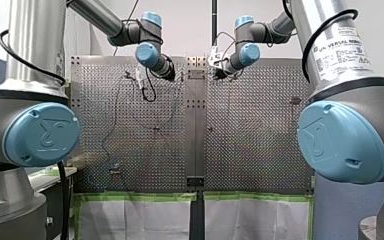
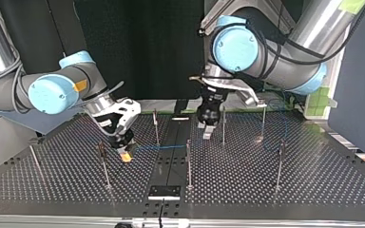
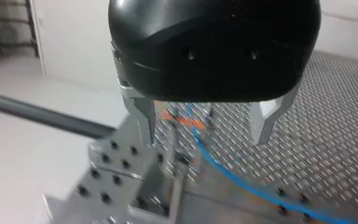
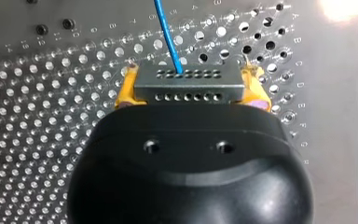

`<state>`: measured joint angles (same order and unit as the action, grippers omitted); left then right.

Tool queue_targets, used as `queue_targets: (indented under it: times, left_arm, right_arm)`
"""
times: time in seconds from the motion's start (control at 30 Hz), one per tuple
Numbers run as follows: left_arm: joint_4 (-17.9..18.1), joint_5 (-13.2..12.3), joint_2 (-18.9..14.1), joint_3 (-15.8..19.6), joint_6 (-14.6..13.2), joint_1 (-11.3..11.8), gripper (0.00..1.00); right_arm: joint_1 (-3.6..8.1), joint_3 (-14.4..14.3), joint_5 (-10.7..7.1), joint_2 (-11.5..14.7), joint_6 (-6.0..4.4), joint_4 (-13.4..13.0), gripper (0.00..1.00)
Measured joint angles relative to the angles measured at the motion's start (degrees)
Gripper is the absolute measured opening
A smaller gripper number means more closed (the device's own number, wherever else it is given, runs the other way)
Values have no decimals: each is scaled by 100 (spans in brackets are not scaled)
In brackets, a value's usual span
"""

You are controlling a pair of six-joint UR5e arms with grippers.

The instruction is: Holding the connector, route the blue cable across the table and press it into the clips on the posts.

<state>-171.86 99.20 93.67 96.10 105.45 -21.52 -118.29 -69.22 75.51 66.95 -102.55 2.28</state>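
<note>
Top view, left to right. First of the posts stood alone near the left edge of the perforated table. Next came my right gripper, low over the table, just beside another of the posts.

The right wrist view showed its grip. The yellow pads were clenched on both ends of the connector, a grey block with rows of small holes. The blue cable left the connector's far face and ran rightward, low over the table, across the centre strip to the middle post. Whether it sat in any of the clips: couldn't tell, too small.

Right of the centre strip, my left gripper hung above the table between the middle post and the next one. The left wrist view had its metal fingers spread wide with nothing between them. The cable passed beneath them, clear of both. A dark rod beside that gripper was too blurred to identify.

Further right stood two more posts, one far and one near. Faint blue line showed around them, but I couldn't trace its path or any clip contact.
</note>
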Motion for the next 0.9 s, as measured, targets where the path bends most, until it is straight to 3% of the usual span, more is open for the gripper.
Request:
queue_targets:
  times: [0.23,0.5,0.9]
  left_arm:
    - [143,107,-187,-115,3,-175,100]
    - [103,496,168,-521,-132,-588,100]
    - [-143,702,727,-1081,-351,-1144,100]
  right_arm:
    - [24,0,0,-1,-10,0,0]
    - [45,0,-6,0,-6,0,0]
    - [55,0,-1,1,-5,0,0]
